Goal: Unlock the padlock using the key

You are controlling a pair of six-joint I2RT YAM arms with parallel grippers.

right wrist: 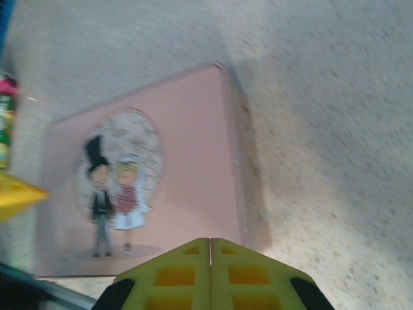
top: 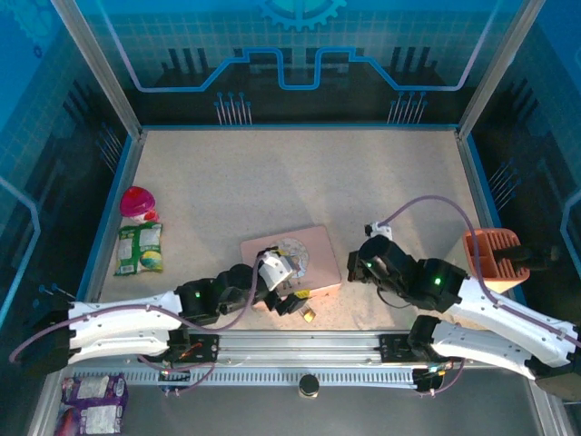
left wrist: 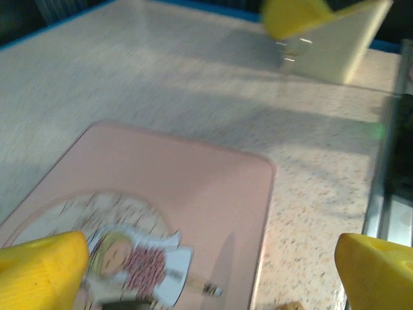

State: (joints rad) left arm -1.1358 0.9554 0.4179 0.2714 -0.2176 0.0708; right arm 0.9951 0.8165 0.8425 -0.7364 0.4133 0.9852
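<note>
Risks knocking the tiny padlock point(top: 309, 315) away.
Sits as a brass speck on the speckled bench point(top: 272, 182), just beside the pink tin's point(top: 304, 245) near edge; could skid toward the front rail point(top: 300, 345) if clipped by the spread-apart left tool point(left wrist: 210, 268). Pressed together at the right tool point(right wrist: 210, 258), nothing seen between. Cannot make out the key. Walled in blue all round.

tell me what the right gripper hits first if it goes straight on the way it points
Most likely the pink tin: the shut right gripper aims at the side of it nearest the gripper. Height is hard to judge, so it might skim over the top instead.
</note>
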